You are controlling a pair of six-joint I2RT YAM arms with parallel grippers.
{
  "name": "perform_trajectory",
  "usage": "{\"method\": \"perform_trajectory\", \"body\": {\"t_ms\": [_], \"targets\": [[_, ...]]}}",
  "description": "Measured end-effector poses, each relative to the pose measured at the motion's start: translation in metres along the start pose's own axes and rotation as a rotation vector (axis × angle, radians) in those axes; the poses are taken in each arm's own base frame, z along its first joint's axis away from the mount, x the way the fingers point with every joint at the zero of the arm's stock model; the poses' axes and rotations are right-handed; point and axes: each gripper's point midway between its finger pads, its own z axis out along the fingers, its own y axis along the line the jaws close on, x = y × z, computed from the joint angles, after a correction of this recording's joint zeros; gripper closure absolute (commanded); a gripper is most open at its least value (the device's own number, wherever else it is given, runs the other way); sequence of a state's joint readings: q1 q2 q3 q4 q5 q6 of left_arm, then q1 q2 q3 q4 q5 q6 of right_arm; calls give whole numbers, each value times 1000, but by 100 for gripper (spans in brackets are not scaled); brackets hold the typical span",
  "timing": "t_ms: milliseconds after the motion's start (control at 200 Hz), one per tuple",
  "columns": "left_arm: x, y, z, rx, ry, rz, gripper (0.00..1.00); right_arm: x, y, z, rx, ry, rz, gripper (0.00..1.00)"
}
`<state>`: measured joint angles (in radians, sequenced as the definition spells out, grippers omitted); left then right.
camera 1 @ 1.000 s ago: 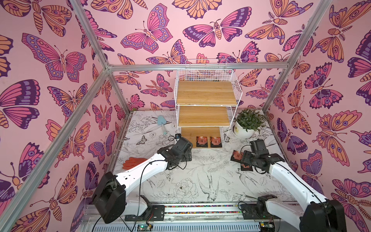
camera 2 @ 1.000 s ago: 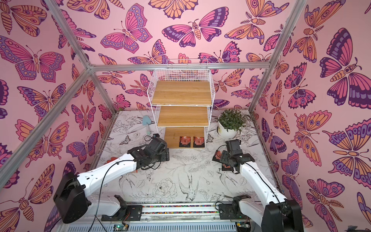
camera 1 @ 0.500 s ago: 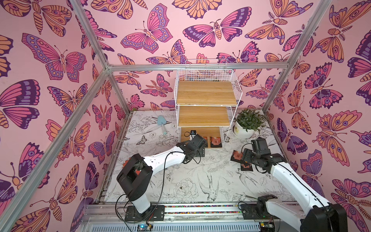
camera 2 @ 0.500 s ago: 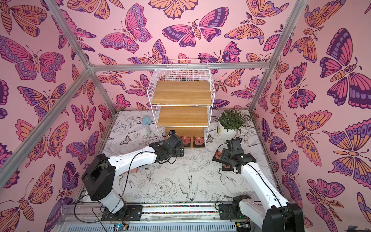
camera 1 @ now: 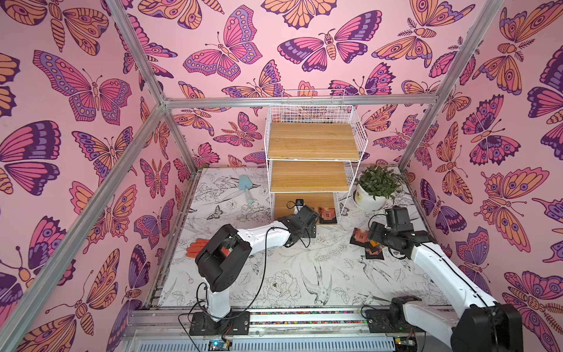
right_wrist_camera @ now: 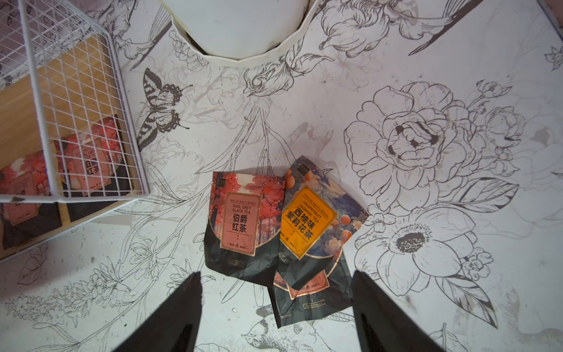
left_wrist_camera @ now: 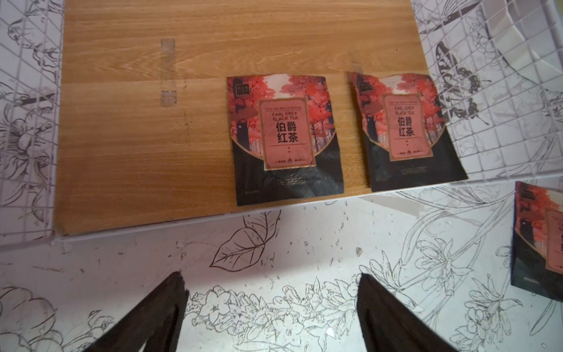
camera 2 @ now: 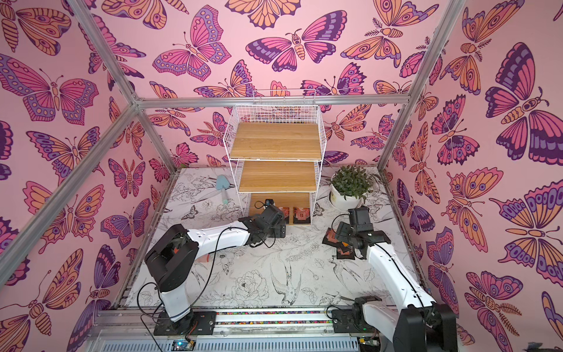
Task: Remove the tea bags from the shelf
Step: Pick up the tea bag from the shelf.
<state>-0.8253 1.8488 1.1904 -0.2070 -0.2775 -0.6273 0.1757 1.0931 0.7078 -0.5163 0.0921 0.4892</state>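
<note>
Your left gripper (left_wrist_camera: 271, 275), spread and empty, sits nearest the white wire-and-wood shelf (left_wrist_camera: 137, 122). Two flat black-and-red tea bags (left_wrist_camera: 286, 137) lie just ahead at its bottom board's front right corner, long axes pointing away. Your right gripper (right_wrist_camera: 276, 272), also spread, hovers over loose black sachets (right_wrist_camera: 243, 219).

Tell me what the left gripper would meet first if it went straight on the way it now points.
Probably the front edge of the shelf's lowest light wooden board, then the red-and-black Earl Grey tea bag straight ahead. Height of the open left gripper is unclear.
</note>
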Motion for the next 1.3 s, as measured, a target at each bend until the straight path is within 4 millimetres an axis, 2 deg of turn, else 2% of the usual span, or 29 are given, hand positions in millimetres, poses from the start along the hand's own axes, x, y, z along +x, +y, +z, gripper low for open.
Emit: {"method": "perform_trajectory", "body": {"t_ms": [180, 315, 591, 1297], "targets": [[-16, -10, 4, 7, -34, 10, 8, 0, 0, 0, -11, 6, 1, 20], [-23, -16, 15, 1, -50, 26, 8, -1, -2, 0, -12, 7, 2, 19], [-23, -15, 34, -45, -53, 75, 7, -2, -5, 1, -16, 11, 15, 19], [-21, -16, 59, -64, -41, 93, 7, -3, -7, 1, -22, 14, 15, 19]]}}
